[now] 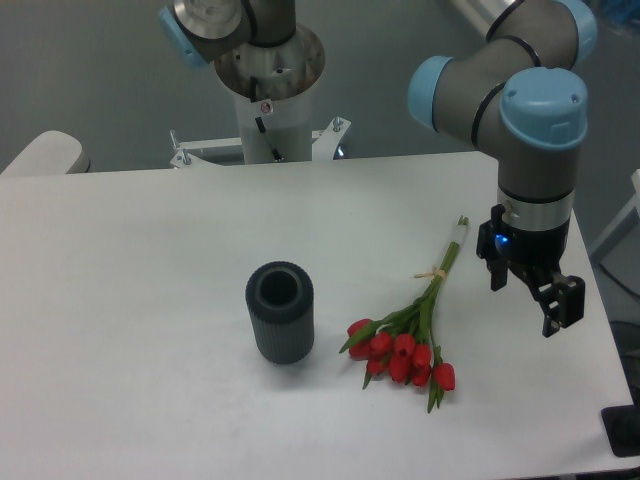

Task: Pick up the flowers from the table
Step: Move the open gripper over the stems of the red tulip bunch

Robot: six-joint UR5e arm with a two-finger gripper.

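- The claw [530, 295] is seen poised above the right edge of the worktop [130, 300], its two fingers spread apart and nothing held between them; a blue light shows on its wrist.
- The claw is pictured just to the right of the flowers [410, 335], clear of them and not touching stems or blooms.
- The flowers are shown lying flat on the worktop, right of centre, with the red heads fanned toward the near edge and the thin green stems running up and away to the far right; a pale band is tied around the stems partway along.
- A dark ribbed vase [280, 312] is seen standing upright to the left of the blooms, near them but apart.
- The pick-up is judged not yet begun: the bunch lies untouched.
- For a clean grasp, the claw would best be carried left over the stems near the band, where the bunch is tightest, with the fingers turned to straddle the stems across their length.
- A low descent is likely needed, since the stems lie thin against the worktop; the soft heads are best avoided and the vase left undisturbed.
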